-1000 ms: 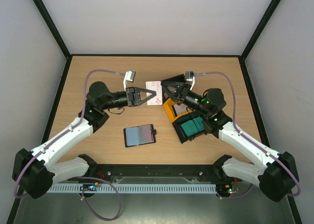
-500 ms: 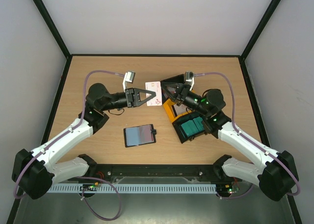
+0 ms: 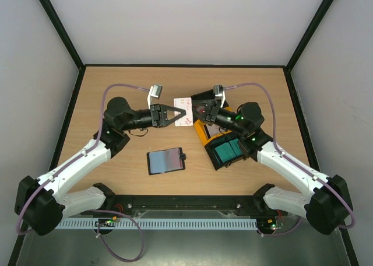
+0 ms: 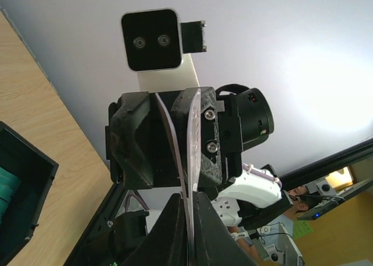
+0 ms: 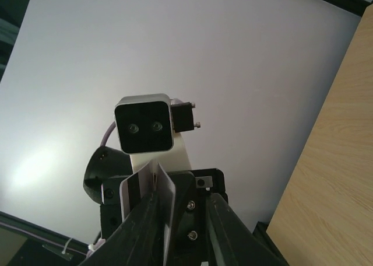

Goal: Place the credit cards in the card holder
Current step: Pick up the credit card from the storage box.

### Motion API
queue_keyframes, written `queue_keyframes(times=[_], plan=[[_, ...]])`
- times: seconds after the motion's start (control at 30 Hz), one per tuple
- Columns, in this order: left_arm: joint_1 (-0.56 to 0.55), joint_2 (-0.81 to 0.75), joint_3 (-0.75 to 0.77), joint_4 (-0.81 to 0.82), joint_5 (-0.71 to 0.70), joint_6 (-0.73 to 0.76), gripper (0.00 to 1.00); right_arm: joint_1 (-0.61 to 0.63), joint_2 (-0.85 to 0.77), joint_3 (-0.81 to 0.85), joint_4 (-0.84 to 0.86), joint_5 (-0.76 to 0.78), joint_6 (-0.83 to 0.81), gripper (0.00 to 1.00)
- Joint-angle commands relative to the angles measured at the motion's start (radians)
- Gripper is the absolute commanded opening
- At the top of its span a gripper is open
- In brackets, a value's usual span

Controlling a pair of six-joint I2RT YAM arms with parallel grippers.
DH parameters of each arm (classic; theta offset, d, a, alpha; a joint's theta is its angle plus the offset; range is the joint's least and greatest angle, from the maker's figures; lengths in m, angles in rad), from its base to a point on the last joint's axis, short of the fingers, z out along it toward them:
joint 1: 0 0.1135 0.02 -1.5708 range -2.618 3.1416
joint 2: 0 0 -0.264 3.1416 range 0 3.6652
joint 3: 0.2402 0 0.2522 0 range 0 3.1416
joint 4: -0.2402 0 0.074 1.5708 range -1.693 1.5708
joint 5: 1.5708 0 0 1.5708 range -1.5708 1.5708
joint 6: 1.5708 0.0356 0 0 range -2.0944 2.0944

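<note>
- While the left fingers [image 3: 176, 114] are pinched shut on a red-and-white card [image 3: 185, 115] held above the surface [image 3: 116, 91], the overhead view shows the right fingers [image 3: 199, 109] meeting that card's other end from 3 o'clock.
- Below them, at 6 o'clock from the held card, the card holder [image 3: 166, 160] lies open and flat. I can see no card sticking out of it.
- At 4 o'clock from the card stand a yellow bin [image 3: 201, 133] and a black bin [image 3: 212, 156], the latter holding teal cards [image 3: 227, 151].
- From the left wrist, the shut fingers [image 4: 175, 225] clamp the card [image 4: 193, 126] edge-on. A second thin edge curves beside it, so possibly two cards are stuck together.
- From the right wrist, the fingers [image 5: 140, 225] stand parted with one card edge [image 5: 166, 187] between them and another outside the left-hand finger; I cannot tell whether they touch.
- Judging by this, the task is early: one card is mid-handover or being separated, nothing is visibly slotted, and the binned cards remain.
</note>
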Motion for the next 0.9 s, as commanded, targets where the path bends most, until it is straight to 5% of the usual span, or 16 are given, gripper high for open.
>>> queue_keyframes(times=[0.0,0.1,0.4,0.87], plan=[[-0.003,0.036,0.072,0.026,-0.014,-0.014,0.04,0.051,0.031,0.011,-0.008,-0.137,-0.001,0.16],[0.012,0.054,0.068,0.015,-0.008,-0.057,0.08,0.052,0.033,0.014,0.027,-0.09,0.039,0.03],[0.055,0.048,0.04,-0.02,-0.013,-0.099,0.13,0.045,0.015,0.035,0.025,0.077,0.201,0.02],[0.084,0.033,-0.003,-0.021,-0.007,-0.105,0.09,-0.065,-0.086,0.036,-0.075,0.134,0.245,0.02]])
